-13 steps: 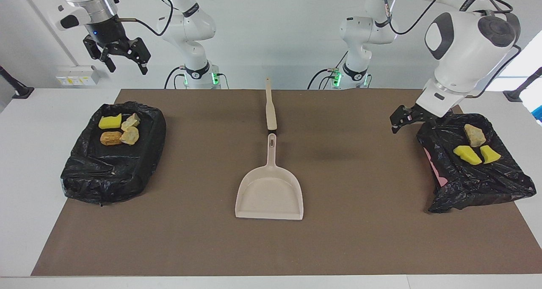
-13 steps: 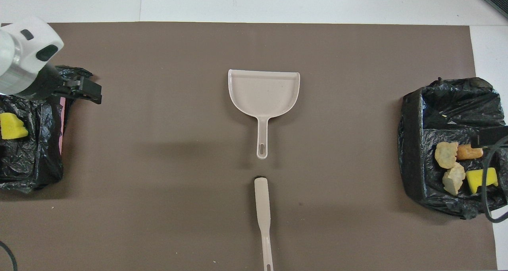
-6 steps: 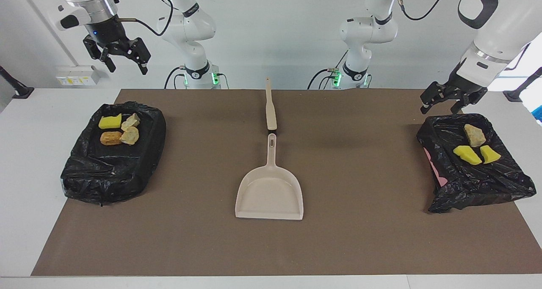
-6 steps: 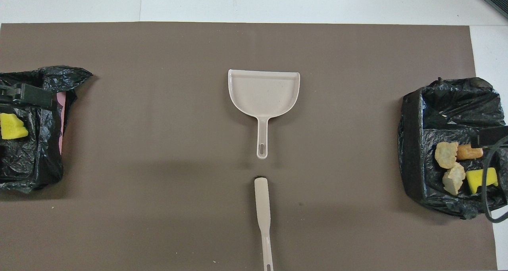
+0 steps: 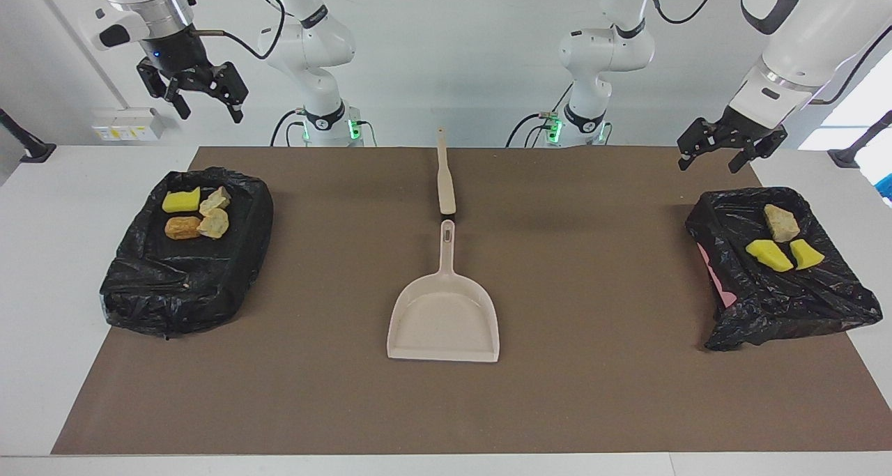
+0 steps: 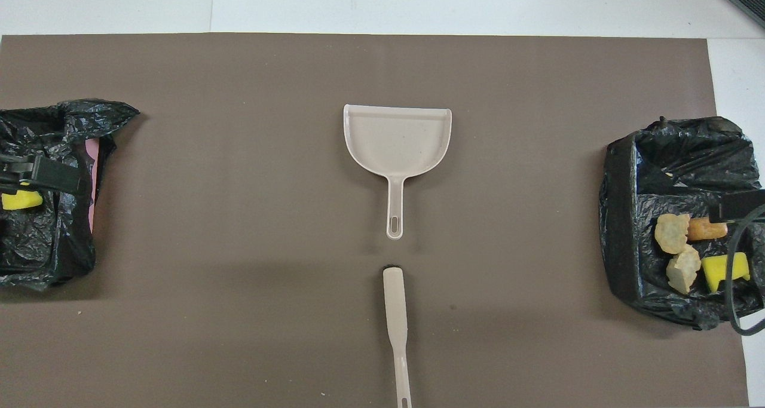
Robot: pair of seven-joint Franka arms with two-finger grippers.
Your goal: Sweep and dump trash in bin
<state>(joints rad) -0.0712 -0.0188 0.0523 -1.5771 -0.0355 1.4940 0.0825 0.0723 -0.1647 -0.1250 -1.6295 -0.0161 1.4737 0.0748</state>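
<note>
The left claw (image 5: 722, 152) hangs in the air with its fingers spread and nothing between them, above the edge of the brown mat (image 5: 592, 288) just beside a black plastic-lined bin (image 5: 777, 302) at the left arm's end of the surface. The right claw (image 5: 198, 100), also spread and empty, is raised high above the right arm's end, over a second black plastic-lined bin (image 5: 181, 288).

The trash lies in the two bins. In the bin under the left claw sit two bright yellow sponge chunks (image 5: 769, 255) and one pale beige crumbly lump (image 5: 780, 223). In the other bin sit one yellow sponge chunk (image 5: 180, 200), two beige lumps (image 5: 213, 223) and an orange-brown stubby cylinder (image 5: 182, 228), all touching.

At the middle of the mat a beige plastic dustpan (image 5: 444, 316) lies flat, its handle pointing toward the robots. A beige brush handle (image 5: 444, 183) lies in line with it, nearer the robots, tips almost meeting.
</note>
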